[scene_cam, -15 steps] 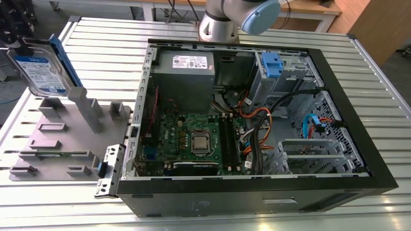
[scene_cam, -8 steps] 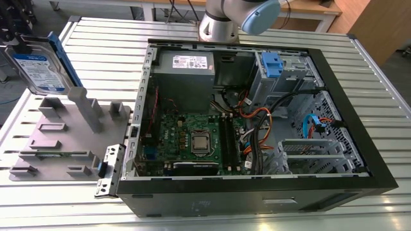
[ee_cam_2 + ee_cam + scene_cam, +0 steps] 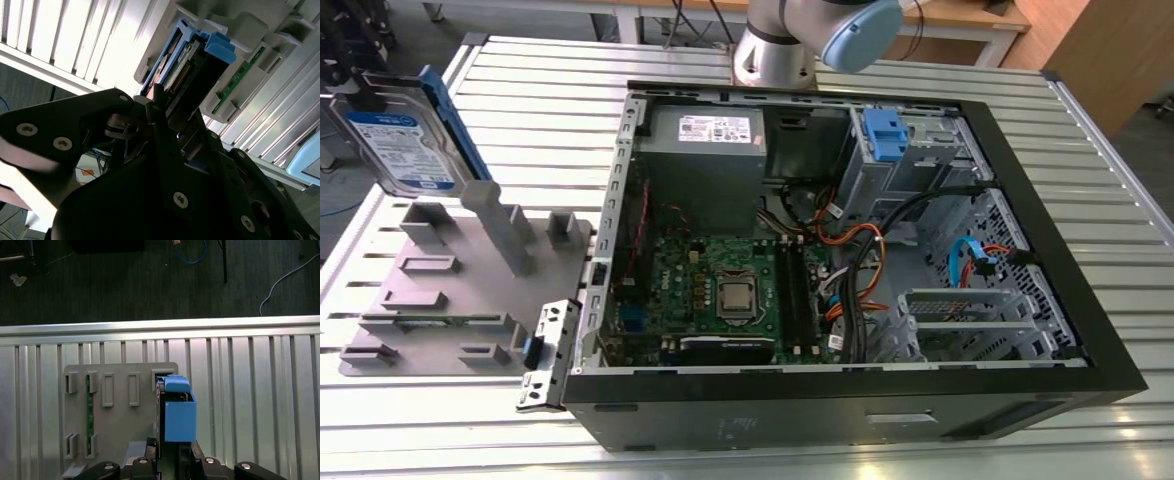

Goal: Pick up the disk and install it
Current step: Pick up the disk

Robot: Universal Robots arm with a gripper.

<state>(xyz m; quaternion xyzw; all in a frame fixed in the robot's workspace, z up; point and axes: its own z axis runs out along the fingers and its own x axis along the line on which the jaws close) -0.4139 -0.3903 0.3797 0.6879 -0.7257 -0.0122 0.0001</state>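
Step in hand: pick-up, after the grasp. The flat silver-grey metal disk with blue plastic side rails [image 3: 403, 140] hangs in the gripper above the grey plastic holder tray [image 3: 427, 290], well apart from the open black computer case [image 3: 1067, 300]. The gripper [image 3: 169, 460] looks clamped on its faces (lifted).

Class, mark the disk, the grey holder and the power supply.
disk [image 3: 400, 142]: exterior view, on its label.
grey holder [image 3: 470, 292]: exterior view, on its flat base.
power supply [image 3: 715, 128]: exterior view, on its sticker.
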